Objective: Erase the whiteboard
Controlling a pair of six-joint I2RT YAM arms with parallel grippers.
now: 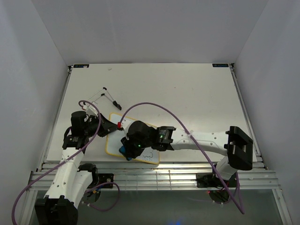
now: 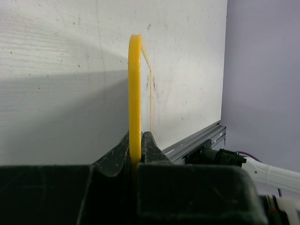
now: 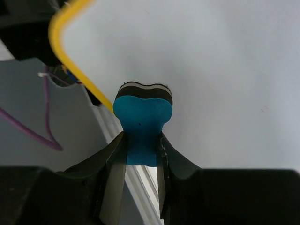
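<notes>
One whiteboard [image 3: 211,70] occupies left end effector [image 2: 136,143], one eraser [image 3: 143,115] (blue) right end effector [image 3: 140,146].

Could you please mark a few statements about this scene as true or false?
1. The left gripper is shut on the yellow rim of the whiteboard. True.
2. The right gripper holds a red sponge. False: it grips a blue eraser.
3. There are dark scribbles on the whiteboard close to its near edge. True.
4. The whiteboard lies at the far edge of the table. False: it lies toward the near edge, close to the arms' bases.
</notes>
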